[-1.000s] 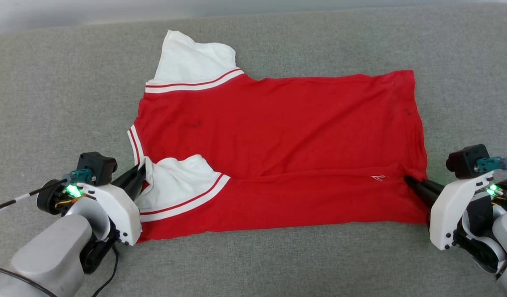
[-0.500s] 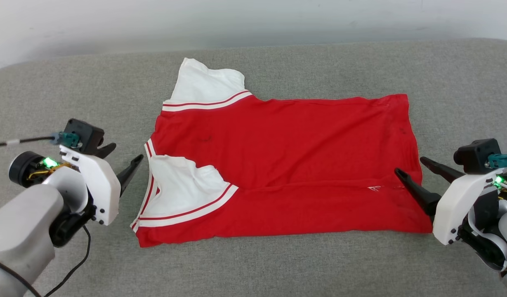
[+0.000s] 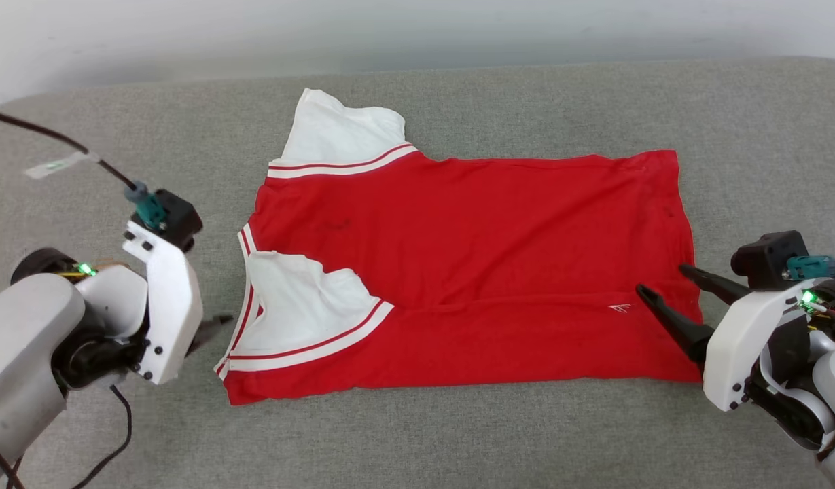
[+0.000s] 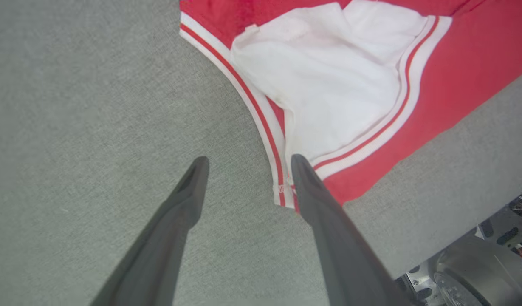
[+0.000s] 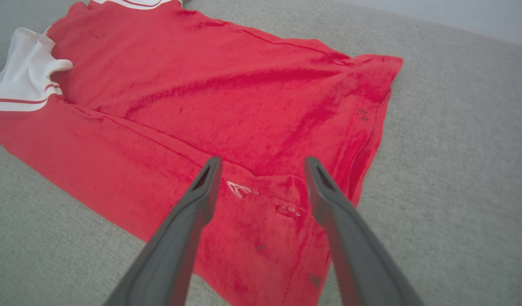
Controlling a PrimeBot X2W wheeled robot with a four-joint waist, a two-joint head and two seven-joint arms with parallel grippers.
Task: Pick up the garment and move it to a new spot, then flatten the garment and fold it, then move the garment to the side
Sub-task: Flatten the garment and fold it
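Note:
The garment is a red T-shirt with white sleeves, lying flat on the grey surface, its near long edge folded up over the body. A small white mark sits near the right hem. My left gripper is open just left of the near white sleeve, one finger over the striped trim and the corner of the garment, holding nothing. My right gripper is open above the hem, its fingers straddling the garment beside the white mark, nothing gripped.
The grey fabric surface reaches all round the shirt, with bare room in front and to both sides. A pale wall borders its far edge. A black cable arcs from my left wrist. Part of the robot base shows below the surface's edge.
Both grippers opened and let go of the garment's folded edge. The left one drew off to the left of the sleeve and turned. The head camera also tilted up.

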